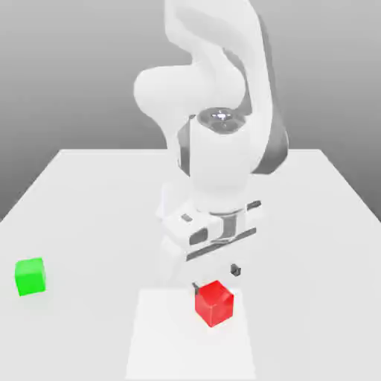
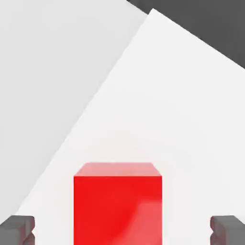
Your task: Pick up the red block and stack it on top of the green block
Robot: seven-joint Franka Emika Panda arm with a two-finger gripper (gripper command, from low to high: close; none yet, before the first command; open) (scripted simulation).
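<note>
Fingers (image 2: 18, 228) spread wide, dark blocky tips flanking the smooth, glossy red block (image 2: 117, 203) without touching; matte green block (image 1: 30, 276) sits well apart on the pale surface (image 1: 89, 193)

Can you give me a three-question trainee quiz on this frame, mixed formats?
1. True or false: the red block already sits on top of the green block.
2. Multiple choice: in the hand view, the red block lies A) outside both fingers, B) between the two open fingers, C) pinched tight by them.
3. Short answer: on which side of the exterior view does the green block sit?

Key
1. False; the blocks rest apart on the table.
2. B; there is a gap on each side.
3. The exterior view's left.
</note>
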